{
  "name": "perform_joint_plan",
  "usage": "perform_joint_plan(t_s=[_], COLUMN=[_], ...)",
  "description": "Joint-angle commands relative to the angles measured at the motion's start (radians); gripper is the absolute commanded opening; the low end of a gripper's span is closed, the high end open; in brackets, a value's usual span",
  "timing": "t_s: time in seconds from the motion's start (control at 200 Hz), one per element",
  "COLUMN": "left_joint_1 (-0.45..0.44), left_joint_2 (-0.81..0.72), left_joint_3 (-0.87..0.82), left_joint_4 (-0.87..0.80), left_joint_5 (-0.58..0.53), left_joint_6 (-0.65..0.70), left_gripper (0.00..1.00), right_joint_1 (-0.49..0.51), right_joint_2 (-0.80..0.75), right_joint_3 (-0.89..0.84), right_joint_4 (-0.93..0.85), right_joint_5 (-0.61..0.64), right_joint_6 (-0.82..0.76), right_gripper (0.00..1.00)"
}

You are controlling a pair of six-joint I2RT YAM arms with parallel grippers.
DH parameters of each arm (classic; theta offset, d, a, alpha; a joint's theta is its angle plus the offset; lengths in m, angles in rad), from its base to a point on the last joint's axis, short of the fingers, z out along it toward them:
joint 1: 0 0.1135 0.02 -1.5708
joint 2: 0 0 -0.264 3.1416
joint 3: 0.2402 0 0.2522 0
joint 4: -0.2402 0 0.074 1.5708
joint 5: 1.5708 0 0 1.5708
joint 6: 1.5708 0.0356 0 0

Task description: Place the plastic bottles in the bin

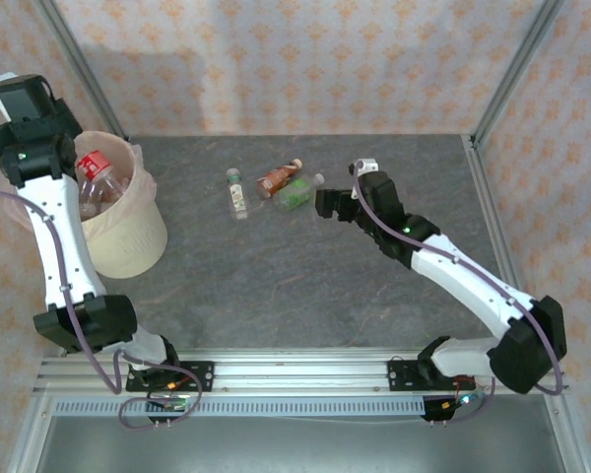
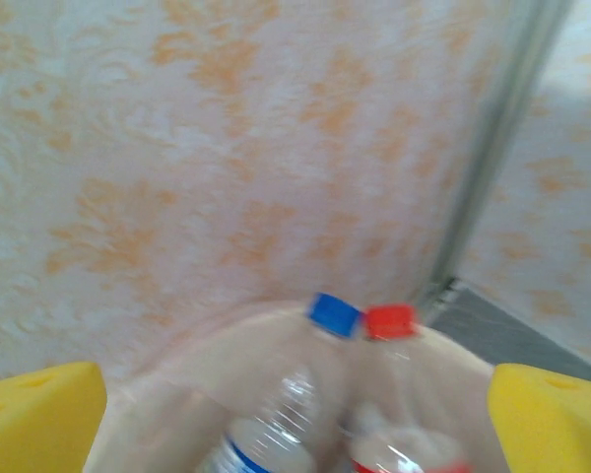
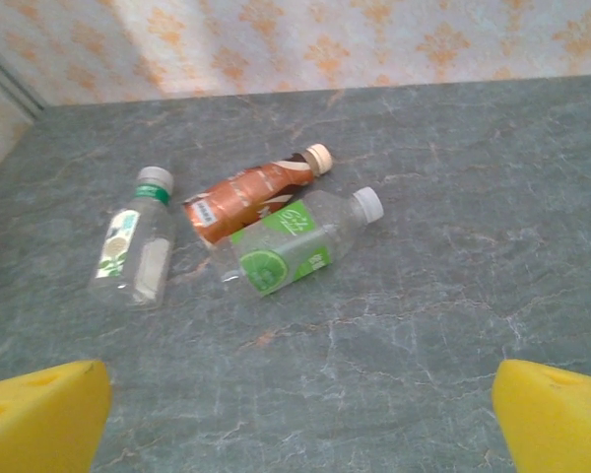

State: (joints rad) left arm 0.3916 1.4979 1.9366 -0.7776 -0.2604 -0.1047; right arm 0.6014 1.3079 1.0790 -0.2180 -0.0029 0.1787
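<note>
While left fingers (image 2: 34,419) and right fingers (image 3: 39,414) apart, blue-capped bottle (image 2: 295,394) in bin (image 1: 128,241) from left wrist.

Table top (image 1: 305,286) looked like matt grey-green stone, faintly veined. Near its far edge, the green-label bottle (image 3: 291,246) and white-label bottle (image 3: 138,246) were clear glossy plastic, and the brown-label bottle (image 3: 251,192) had a shiny wrap. Bin (image 1: 133,241) at the left edge was smooth cream plastic with a thin translucent bag liner (image 1: 146,182). Near-edge rail (image 1: 295,372) was ribbed dull metal.
</note>
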Motion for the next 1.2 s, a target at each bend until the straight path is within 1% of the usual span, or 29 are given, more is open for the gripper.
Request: perform_joint_plan(t_s=[0.0,0.085,0.23,0.355,0.41,0.505,0.555,0.57,0.61,0.686,0.756,0.851,1.036,1.191], left_joint_1=[-0.080,-0.159,-0.319,-0.476,-0.529,-0.617,-0.662,-0.674,-0.703,-0.729,-0.732,-0.735,-0.740,-0.744], left_joint_2=[-0.037,-0.068,-0.120,-0.176,-0.195,-0.229,-0.243,-0.246,-0.253,-0.271,-0.287,-0.301,-0.307,-0.326], left_joint_3=[-0.037,-0.105,-0.210,-0.338,-0.393,-0.506,-0.565,-0.579,-0.613,-0.664,-0.712,-0.776,-0.810,-0.857], left_joint_4=[-0.077,-0.050,-0.013,0.056,0.078,0.145,0.181,0.187,0.197,0.217,0.237,0.273,0.248,0.280], left_joint_5=[0.072,0.106,0.105,0.119,0.138,0.196,0.228,0.235,0.243,0.266,0.303,0.343,0.343,0.350], left_joint_6=[-0.153,-0.213,-0.291,-0.333,-0.365,-0.420,-0.423,-0.453,-0.478,-0.503,-0.528,-0.541,-0.519,-0.498], left_gripper=[1.00,1.00,1.00,1.00,1.00,1.00,1.00,1.00,1.00,1.00,1.00,1.00,1.00,1.00], right_joint_1=[-0.022,-0.050,-0.110,-0.127,-0.130,-0.134,-0.135,-0.134,-0.135,-0.134,-0.132,-0.127,-0.112,-0.091], right_joint_2=[0.074,0.125,0.241,0.353,0.405,0.510,0.564,0.580,0.618,0.689,0.747,0.822,0.955,1.076], right_joint_3=[0.052,0.068,0.129,0.206,0.245,0.341,0.391,0.406,0.442,0.505,0.556,0.644,0.830,0.998], right_joint_4=[-0.032,-0.027,-0.053,-0.072,-0.078,-0.105,-0.126,-0.134,-0.148,-0.164,-0.169,-0.209,-0.304,-0.444], right_joint_5=[0.050,0.033,-0.071,-0.120,-0.134,-0.123,-0.105,-0.101,-0.096,-0.100,-0.101,-0.090,-0.054,0.038], right_joint_6=[0.087,0.145,0.250,0.336,0.373,0.459,0.514,0.528,0.564,0.626,0.674,0.696,0.710,0.734], right_gripper=[0.99,0.99,0.99,0.99,0.99,0.99,0.99,0.99,0.99,0.99,0.99,0.99,0.99,0.99])
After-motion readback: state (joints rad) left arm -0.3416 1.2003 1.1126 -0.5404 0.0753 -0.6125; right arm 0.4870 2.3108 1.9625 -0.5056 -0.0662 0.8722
